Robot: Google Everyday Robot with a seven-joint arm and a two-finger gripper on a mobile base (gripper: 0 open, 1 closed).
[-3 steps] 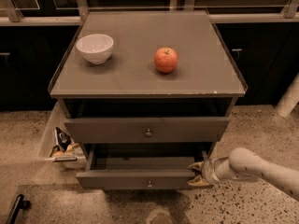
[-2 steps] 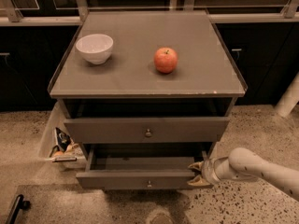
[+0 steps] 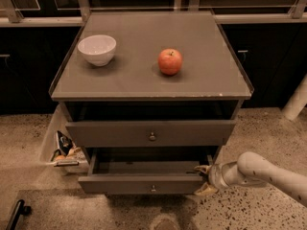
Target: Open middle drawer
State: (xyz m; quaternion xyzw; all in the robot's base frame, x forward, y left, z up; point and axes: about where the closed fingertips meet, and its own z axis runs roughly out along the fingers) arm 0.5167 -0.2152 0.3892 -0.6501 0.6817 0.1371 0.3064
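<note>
The grey-brown cabinet (image 3: 144, 80) has its taller top drawer (image 3: 120, 134) with a round knob. Below it, the middle drawer (image 3: 120, 183) stands pulled out toward me, its low front carrying a small knob (image 3: 152, 188) and its dark inside showing. The lowest drawer is hidden under it. My gripper (image 3: 203, 180) is at the right end of the middle drawer's front, coming in from the right on a white arm (image 3: 268, 174). Its fingers are spread, one fingertip (image 3: 201, 168) above the front's top edge and one below it.
A white bowl (image 3: 97, 49) and a red apple (image 3: 170, 61) sit on the cabinet top. A white bin (image 3: 50, 145) holding small items stands against the cabinet's left side. A black object (image 3: 17, 212) lies at bottom left. A white post (image 3: 296, 102) stands at the right.
</note>
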